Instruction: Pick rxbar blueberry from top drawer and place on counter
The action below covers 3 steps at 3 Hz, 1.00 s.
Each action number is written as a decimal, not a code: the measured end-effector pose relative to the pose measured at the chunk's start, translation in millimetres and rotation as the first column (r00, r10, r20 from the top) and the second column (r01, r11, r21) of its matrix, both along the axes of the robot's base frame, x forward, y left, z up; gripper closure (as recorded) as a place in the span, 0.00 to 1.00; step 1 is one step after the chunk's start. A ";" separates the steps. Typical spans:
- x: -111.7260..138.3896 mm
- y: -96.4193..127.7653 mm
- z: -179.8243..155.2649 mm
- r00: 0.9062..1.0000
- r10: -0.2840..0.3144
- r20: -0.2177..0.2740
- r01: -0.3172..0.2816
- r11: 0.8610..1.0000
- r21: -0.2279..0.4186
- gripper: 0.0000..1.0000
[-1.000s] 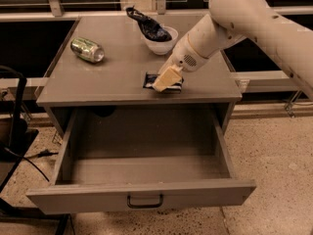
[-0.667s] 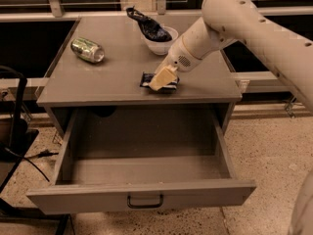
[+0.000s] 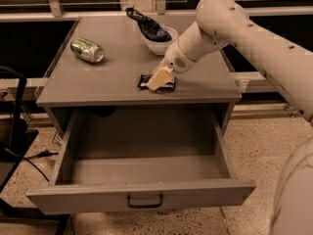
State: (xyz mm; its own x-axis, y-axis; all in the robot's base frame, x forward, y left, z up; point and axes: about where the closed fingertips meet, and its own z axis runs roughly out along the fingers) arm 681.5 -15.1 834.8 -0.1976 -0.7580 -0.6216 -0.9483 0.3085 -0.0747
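The rxbar blueberry, a small dark flat bar, lies low on the counter near its front edge, right of centre. My gripper is down on the bar's middle, shut on it, with both ends showing. The arm comes in from the upper right. The top drawer stands pulled fully out below the counter. Nothing shows inside it. Its small dark handle is at the middle of the front panel.
A green can lies on its side at the counter's left. A white bowl with a dark wrinkly bag stands at the back, just behind my arm. Dark cables and a frame are on the floor at the left.
My gripper has shifted a little to the left along the counter's front, and the bar has moved left with it. The can, bowl and drawer have not moved.
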 end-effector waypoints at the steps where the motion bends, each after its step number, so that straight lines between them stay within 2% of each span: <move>1: 0.0 0.0 0.0 1.000 0.000 0.000 0.000 1.000 0.000 0.74; 2: 0.0 0.1 -0.1 1.000 0.000 0.000 0.000 1.000 0.000 0.43; 3: 0.0 0.1 -0.1 1.000 0.000 0.000 0.000 1.000 0.000 0.20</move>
State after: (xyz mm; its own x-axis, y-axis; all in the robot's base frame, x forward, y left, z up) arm 681.5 -15.1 834.7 -0.1976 -0.7580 -0.6216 -0.9483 0.3083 -0.0745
